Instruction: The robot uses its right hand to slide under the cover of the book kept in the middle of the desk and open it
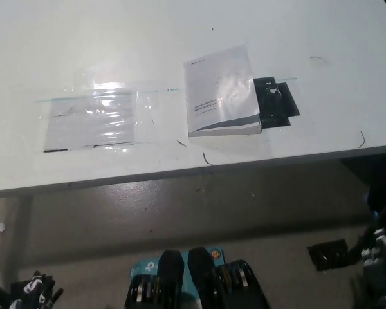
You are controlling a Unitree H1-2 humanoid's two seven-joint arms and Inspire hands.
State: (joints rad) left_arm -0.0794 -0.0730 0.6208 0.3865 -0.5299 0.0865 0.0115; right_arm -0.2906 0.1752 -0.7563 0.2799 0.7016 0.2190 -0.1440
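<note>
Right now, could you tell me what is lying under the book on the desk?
A flat black object sticks out from under the closed book's right edge. How far it runs beneath is hidden by the book.

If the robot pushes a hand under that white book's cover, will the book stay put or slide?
The book looks thick and glossy, so it probably slides on the smooth white desk. Its soft cover likely bends rather than lifting stiffly. The black clamp-like piece at its edge may hold it.

**Bright desk, dim floor, soft focus**

I see the white desk (64, 38) evenly and brightly lit, with glare streaking the clear plastic sheet (93, 119) near its front edge. Below that edge the floor (180, 212) falls dim. The whole picture looks slightly blurred.
</note>
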